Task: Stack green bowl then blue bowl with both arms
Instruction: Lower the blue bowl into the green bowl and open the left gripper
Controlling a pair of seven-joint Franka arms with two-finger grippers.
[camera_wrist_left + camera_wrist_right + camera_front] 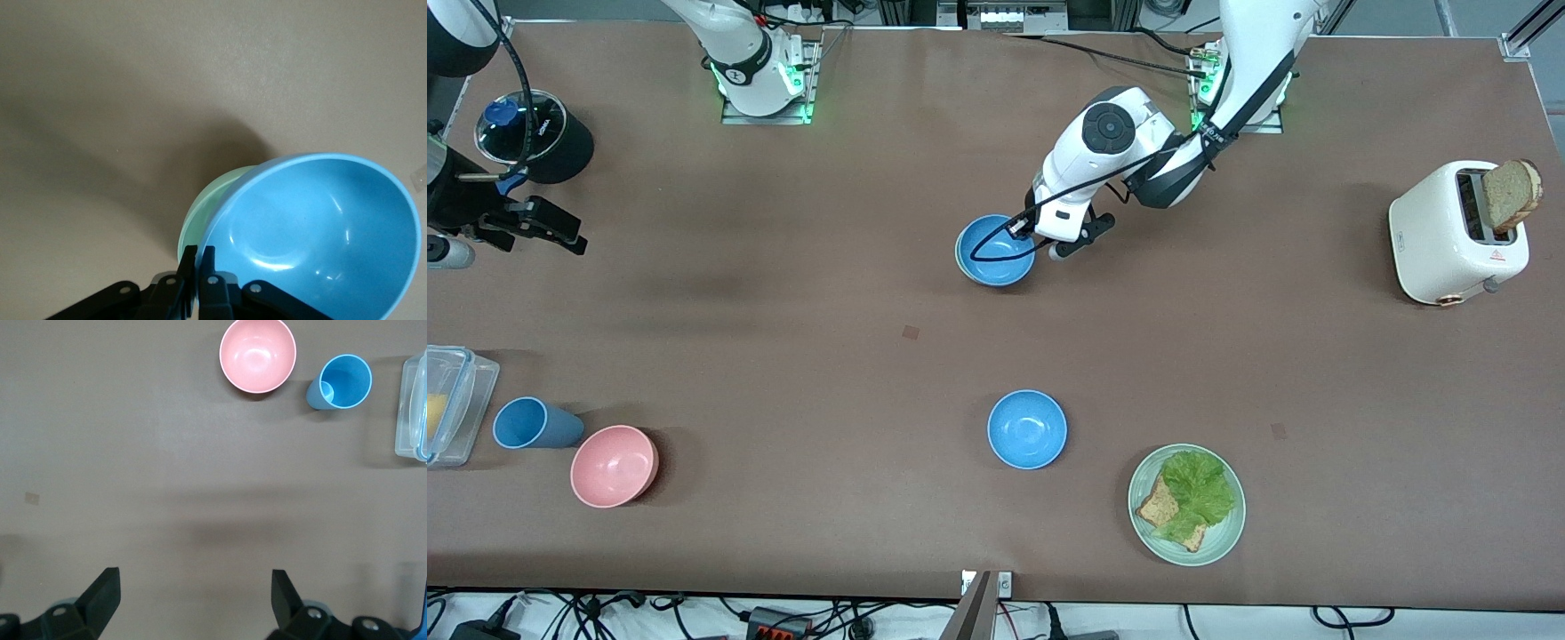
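Note:
The blue bowl (994,252) sits tilted inside the green bowl (959,258) at mid-table, in front of the left arm's base. In the front view only a thin sliver of the green rim shows beside the blue bowl. In the left wrist view the blue bowl (313,233) leans in the green bowl (210,200), and the left gripper (199,257) is shut on the blue bowl's rim. The left gripper (1045,247) is at the bowl's edge toward the left arm's end. The right gripper (551,227) is open and empty, held above the table (195,580) at the right arm's end.
A matte deeper blue bowl (1027,429) and a pale green plate (1227,524) with bread and lettuce lie nearer the front camera. A toaster (1449,236) stands at the left arm's end. A pink bowl (614,465), blue cup (534,424), clear box (454,400) and black pot (538,138) are at the right arm's end.

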